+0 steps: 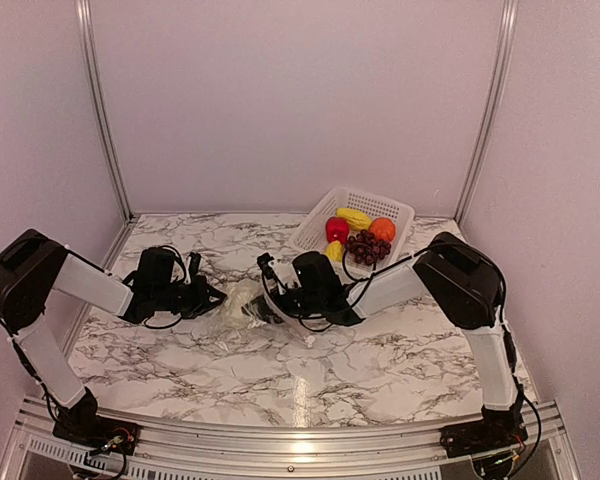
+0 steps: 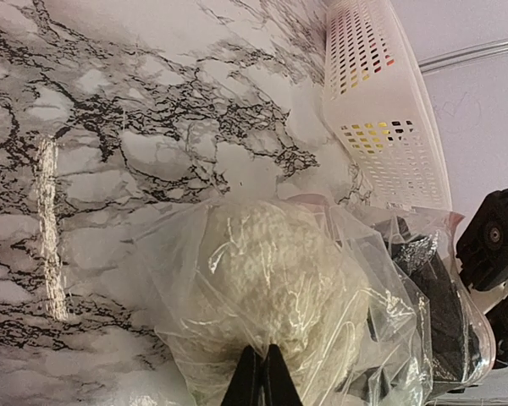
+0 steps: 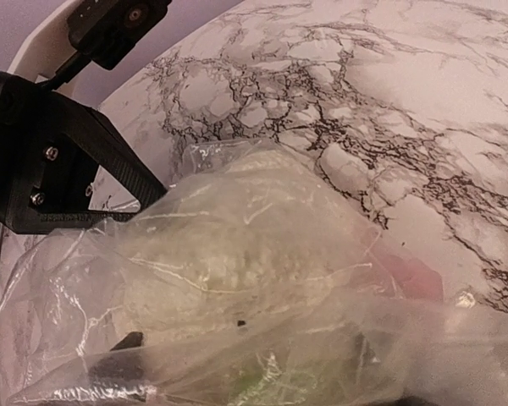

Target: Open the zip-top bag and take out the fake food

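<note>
Here the bag (image 1: 238, 300) is pinched by the left pincer (image 2: 258, 381), the right pincer (image 1: 266, 295) is spread wide, and the white lump (image 2: 271, 279) inside must, seemingly, be gripped next.

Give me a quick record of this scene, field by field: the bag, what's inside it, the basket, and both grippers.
bag: clear crinkly zip-top plastic bag, lying on the marble table
inside bag: white lumpy toy piece
basket: white perforated plastic basket
basket contents: red apple, yellow fruits, orange round piece, dark purple grape bunch
left gripper: shut, pinching the bag
right gripper: at the bag's other end; wide open
</note>
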Robot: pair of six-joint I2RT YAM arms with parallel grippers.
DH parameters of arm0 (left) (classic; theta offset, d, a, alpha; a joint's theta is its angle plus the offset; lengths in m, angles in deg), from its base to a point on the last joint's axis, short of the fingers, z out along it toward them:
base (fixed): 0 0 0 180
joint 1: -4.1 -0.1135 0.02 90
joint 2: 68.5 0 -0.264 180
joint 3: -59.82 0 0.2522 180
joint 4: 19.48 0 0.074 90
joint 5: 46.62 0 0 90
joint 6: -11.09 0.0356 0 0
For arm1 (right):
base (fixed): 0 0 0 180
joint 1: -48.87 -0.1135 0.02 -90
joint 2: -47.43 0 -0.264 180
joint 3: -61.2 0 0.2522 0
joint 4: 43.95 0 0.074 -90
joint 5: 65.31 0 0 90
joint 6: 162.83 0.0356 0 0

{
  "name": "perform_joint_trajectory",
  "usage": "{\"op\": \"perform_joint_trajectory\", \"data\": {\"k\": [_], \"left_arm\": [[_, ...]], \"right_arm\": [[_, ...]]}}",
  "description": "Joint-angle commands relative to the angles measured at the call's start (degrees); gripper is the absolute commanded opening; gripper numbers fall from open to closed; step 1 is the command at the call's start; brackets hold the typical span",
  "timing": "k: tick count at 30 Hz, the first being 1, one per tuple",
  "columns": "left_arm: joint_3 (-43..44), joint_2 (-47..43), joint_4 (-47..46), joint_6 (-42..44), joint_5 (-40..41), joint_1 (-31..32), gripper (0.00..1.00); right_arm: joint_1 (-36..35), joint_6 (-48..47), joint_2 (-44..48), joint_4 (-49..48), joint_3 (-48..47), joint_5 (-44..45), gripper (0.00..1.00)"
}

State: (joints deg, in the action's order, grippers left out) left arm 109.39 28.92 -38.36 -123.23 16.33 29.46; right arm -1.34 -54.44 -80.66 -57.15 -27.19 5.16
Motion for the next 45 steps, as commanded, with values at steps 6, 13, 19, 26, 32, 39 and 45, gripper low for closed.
{"op": "perform_joint_trajectory", "data": {"k": [6,13,19,26,32,39,45], "left_arm": [[2.0,3.2,4.02,2.38,-2.76,5.44,0.0],[-0.66,-0.46,4.38,1.27,-1.06,1.21,0.0],[-2.79,-3.34,5.28,0.98,0.79,-3.81,0.0],[-3.1,-3.64,5.9,0.76,1.6,-6.4,0.0],[-3.71,-4.56,8.17,0.4,4.53,-8.67,0.0],[-3.94,-4.27,8.95,0.19,5.49,-10.54,0.0],[-4.13,-4.2,8.8,0.11,5.67,-10.95,0.0]], "right_arm": [[-2.9,-3.85,-4.67,7.8,-4.55,5.5,0.57],[-2.39,-4.12,4.24,4.78,3.13,3.93,0.13],[-0.73,-2.4,10.01,-0.31,10.8,0.52,0.0],[0.75,-2.15,15.4,-3.19,17.15,-2.82,0.0],[2.48,-2.48,23.41,-4.65,24.69,-3.29,0.0],[5.38,-3.35,32.84,-3.81,31.24,-4.06,0.0],[11.42,-3.63,41.05,-2.39,33.86,-2.93,0.0]]}}
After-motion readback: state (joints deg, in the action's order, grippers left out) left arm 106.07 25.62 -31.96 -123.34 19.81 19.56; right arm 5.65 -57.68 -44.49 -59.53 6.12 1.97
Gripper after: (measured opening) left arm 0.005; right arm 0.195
